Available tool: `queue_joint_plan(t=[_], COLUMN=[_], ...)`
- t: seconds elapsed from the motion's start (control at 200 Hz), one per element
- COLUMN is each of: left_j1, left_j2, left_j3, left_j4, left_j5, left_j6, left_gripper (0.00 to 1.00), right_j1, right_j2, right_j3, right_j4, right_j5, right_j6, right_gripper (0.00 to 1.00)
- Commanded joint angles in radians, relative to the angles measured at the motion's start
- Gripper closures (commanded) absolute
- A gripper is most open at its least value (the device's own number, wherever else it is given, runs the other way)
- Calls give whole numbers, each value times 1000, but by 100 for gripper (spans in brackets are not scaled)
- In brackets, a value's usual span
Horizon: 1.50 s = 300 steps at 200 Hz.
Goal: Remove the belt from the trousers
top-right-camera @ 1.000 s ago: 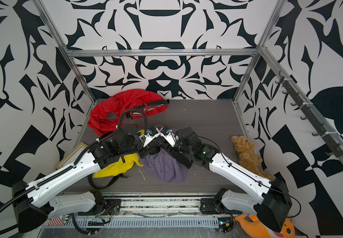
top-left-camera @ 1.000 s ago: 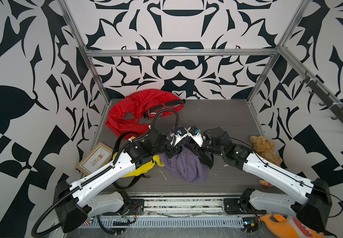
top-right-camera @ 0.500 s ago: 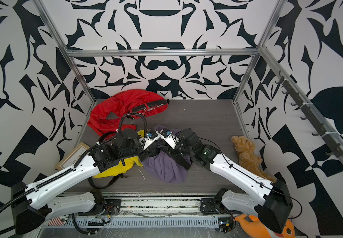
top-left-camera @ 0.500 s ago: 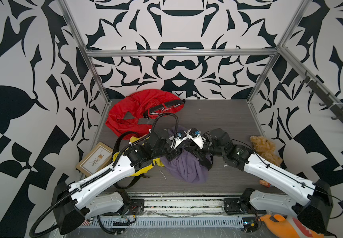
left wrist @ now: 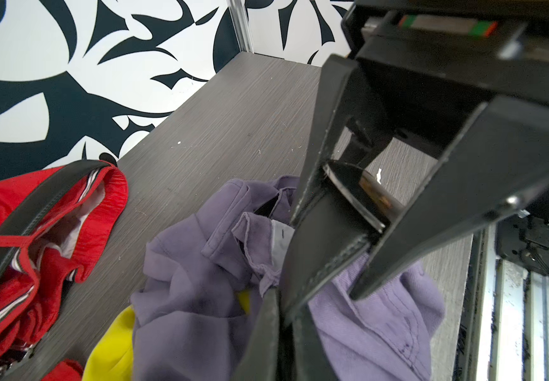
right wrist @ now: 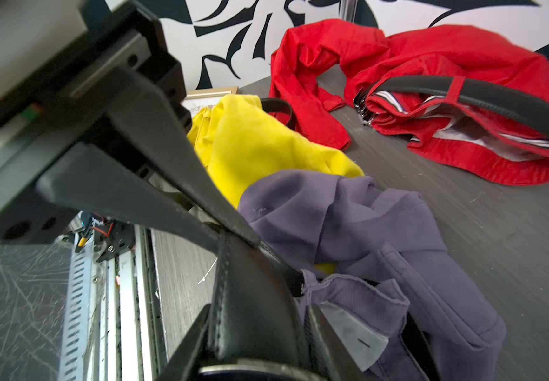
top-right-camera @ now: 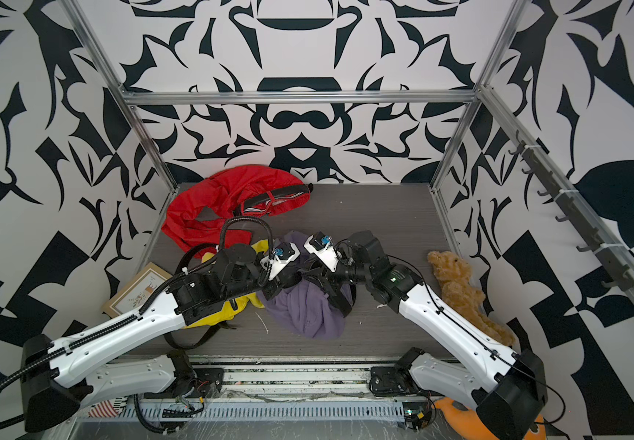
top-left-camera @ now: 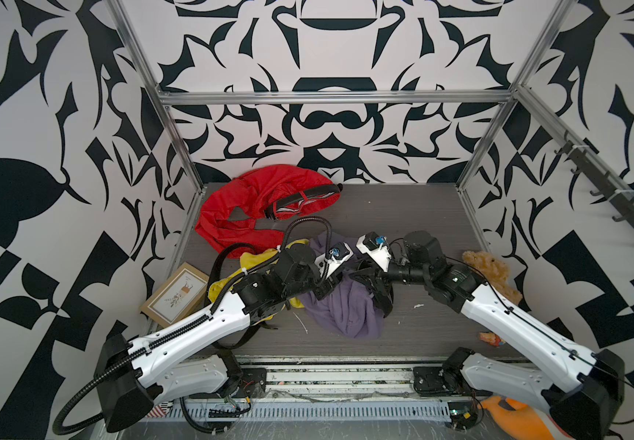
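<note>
Robot lab cell: patterned walls (top-left-camera: 327, 49), aluminium frame (top-left-camera: 330, 97).

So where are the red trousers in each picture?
In a top view: red trousers at the table's back left.
In a top view: red trousers, same back spot.
Left wrist: red trousers beyond the purple trousers.
Right wrist: red trousers behind the yellow cloth.
Shared landmark: the purple trousers, crumpled in front of them in every view.

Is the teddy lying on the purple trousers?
No, the teddy lies by the wall, apart from the purple trousers.
</note>
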Motion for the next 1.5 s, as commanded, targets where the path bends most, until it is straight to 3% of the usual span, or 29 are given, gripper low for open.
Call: queue_joint_plan(t=[0.0,0.055,0.145,0.255,0.455,0.505,0.585,0.63,0.77,0.935,1.15,1.3,1.495], left_j1=[52,52,46,31,24,24,24,24,24,24,24,24,24], left_j2=[-41,-42,-34,-30,52,94,136,138,107,62,35,29,21], left_j3=[-55,-61,-61,-72,-49,-28,-6,-6,1,35,76,84,80], left_j4=[-77,-33,21,108,245,247,244,251,202,74,-16,-27,-28], left_j5=[-133,-96,-69,-94,-66,-59,-42,-40,-67,-71,-53,-29,-11], left_j6=[-45,-56,-59,-25,83,105,122,112,66,-1,-73,-110,-127], left_gripper=[31,18,6,0,0,12,76,100,100,100,100,100,100], right_j1=[-37,-30,-24,-23,-24,-24,-23,-24,-22,47,225,316,379], right_j2=[-21,-1,22,42,96,104,120,126,97,-3,-77,-68,-10], right_j3=[54,70,92,112,164,172,176,170,120,38,-40,-84,-90], right_j4=[-58,-55,-56,-69,-114,-106,-110,-110,-91,-28,99,241,389], right_j5=[-117,-152,-172,-194,-235,-241,-186,-106,48,163,404,589,702], right_j6=[-7,-10,-21,-37,-91,-99,-120,-127,-124,-81,-42,-33,-27], right_gripper=[100,100,100,100,100,100,100,97,48,20,3,1,4])
